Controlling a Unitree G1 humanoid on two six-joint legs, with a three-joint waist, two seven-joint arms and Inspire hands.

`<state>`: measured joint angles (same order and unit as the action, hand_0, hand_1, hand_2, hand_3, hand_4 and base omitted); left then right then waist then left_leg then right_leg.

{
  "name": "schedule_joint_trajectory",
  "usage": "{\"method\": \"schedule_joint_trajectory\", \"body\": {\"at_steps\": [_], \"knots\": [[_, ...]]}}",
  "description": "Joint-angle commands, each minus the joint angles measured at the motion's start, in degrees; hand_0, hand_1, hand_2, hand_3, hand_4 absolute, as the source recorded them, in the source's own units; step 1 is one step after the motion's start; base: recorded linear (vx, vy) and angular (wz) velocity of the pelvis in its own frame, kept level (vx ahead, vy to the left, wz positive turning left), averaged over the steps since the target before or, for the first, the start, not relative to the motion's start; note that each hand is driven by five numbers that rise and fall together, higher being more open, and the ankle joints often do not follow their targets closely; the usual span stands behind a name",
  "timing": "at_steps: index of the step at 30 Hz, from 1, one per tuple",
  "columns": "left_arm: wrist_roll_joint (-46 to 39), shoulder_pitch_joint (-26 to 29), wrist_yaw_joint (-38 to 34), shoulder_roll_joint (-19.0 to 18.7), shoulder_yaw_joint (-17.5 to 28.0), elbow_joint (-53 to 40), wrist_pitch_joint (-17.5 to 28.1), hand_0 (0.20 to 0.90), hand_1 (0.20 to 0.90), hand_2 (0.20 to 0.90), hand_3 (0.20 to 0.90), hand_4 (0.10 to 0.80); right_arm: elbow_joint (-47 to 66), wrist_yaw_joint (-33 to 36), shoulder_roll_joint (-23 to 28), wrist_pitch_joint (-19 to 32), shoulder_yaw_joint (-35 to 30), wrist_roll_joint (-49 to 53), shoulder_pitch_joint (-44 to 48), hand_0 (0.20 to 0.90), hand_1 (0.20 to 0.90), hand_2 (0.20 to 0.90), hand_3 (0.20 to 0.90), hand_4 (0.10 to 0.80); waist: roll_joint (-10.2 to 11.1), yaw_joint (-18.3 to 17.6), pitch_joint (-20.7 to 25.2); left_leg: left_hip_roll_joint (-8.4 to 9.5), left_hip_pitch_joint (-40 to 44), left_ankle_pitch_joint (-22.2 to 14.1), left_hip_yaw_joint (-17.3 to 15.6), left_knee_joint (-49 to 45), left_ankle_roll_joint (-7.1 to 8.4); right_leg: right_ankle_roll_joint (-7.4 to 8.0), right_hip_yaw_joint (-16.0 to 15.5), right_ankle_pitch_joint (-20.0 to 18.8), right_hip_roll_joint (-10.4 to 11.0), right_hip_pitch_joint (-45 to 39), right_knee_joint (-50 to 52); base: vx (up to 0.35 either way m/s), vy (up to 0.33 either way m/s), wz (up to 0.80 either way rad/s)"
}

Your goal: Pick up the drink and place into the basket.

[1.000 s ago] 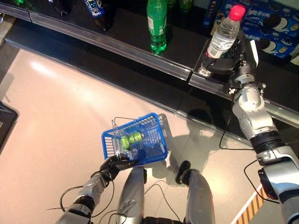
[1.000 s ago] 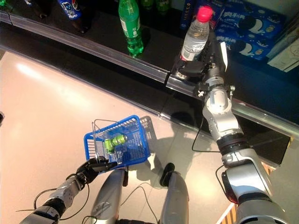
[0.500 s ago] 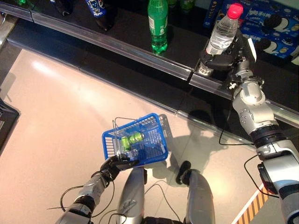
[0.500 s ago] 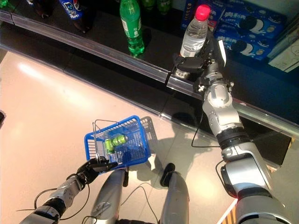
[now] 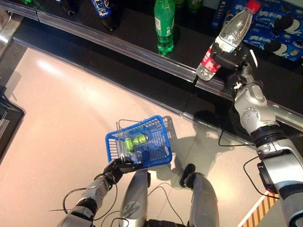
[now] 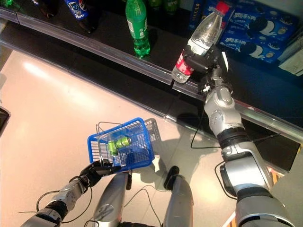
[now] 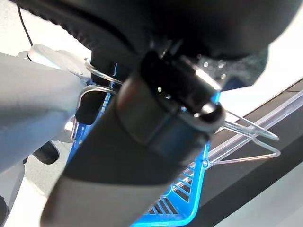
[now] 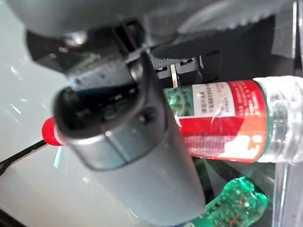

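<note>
My right hand (image 5: 233,56) is closing on a clear water bottle (image 5: 226,39) with a red cap and red label. The bottle is tilted, not yet lifted off the dark shelf (image 5: 137,33), its base at the shelf's front rail. The bottle's red label shows in the right wrist view (image 8: 222,120) with the thumb (image 8: 137,156) across it. My left hand (image 5: 115,167) is shut on the wire handles (image 7: 246,132) of the blue basket (image 5: 113,139), held up low at the left. Green cans (image 5: 134,141) lie in the basket.
A green bottle (image 5: 164,23) and dark bottles (image 5: 104,9) stand on the shelf to the left of the water bottle. Blue biscuit boxes (image 5: 279,23) are stacked at the back right. The shelf's rail (image 5: 118,43) runs across above the pale floor (image 5: 57,118).
My right hand has tipped the water bottle, its base still at the rail. The blue basket has stayed in place.
</note>
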<state>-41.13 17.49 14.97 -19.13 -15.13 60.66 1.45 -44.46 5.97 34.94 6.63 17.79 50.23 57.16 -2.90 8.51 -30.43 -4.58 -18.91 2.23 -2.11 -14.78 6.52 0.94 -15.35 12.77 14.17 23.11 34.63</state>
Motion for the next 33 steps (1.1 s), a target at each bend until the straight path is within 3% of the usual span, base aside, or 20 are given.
{"method": "schedule_joint_trajectory", "body": {"at_steps": [1,11,23,33], "knots": [[1.97,-7.01,3.25,-2.27,-5.1,-0.81,-0.15,0.3,0.3,0.3,0.2,0.1,3.25,-2.3,0.99,4.04,-0.73,2.09,8.38,0.3,0.3,0.3,0.2,0.1,-0.05,1.44,1.3,0.69,-0.18,-5.29,0.01,-5.29,-3.14,3.73,-0.12,-9.24,1.49,-2.9,-11.38,0.0,0.0,0.0],[1.67,-6.72,3.33,-2.28,-5.29,-1.31,-0.15,0.3,0.3,0.3,0.2,0.1,4.28,-2.06,0.53,5.07,-0.48,0.1,8.53,0.3,0.3,0.3,0.2,0.1,-0.18,1.36,1.1,0.91,0.16,-5.0,-0.11,-4.23,-3.25,3.93,-0.34,-9.71,1.34,-3.12,-12.45,0.0,0.0,0.0],[0.05,-6.38,3.95,-2.21,-5.16,-1.1,0.12,0.3,0.3,0.3,0.2,0.1,6.81,-4.47,-0.73,4.98,-1.05,4.57,7.72,0.3,0.3,0.3,0.2,0.1,-0.21,1.1,1.19,0.84,0.72,-4.66,-0.39,-3.27,-3.18,4.13,-0.51,-10.01,1.21,-3.67,-13.38,0.0,0.0,0.0],[-2.42,-7.58,4.52,-2.22,-3.11,-1.22,0.69,0.3,0.3,0.3,0.2,0.1,12.39,-5.89,-1.56,6.25,-1.52,2.2,4.17,0.3,0.3,0.3,0.2,0.1,0.29,0.6,3.37,0.79,4.39,-3.53,-1.21,1.31,-2.77,4.92,-0.57,-11.31,0.61,-7.13,-18.04,0.003,0.001,-0.02]]}}
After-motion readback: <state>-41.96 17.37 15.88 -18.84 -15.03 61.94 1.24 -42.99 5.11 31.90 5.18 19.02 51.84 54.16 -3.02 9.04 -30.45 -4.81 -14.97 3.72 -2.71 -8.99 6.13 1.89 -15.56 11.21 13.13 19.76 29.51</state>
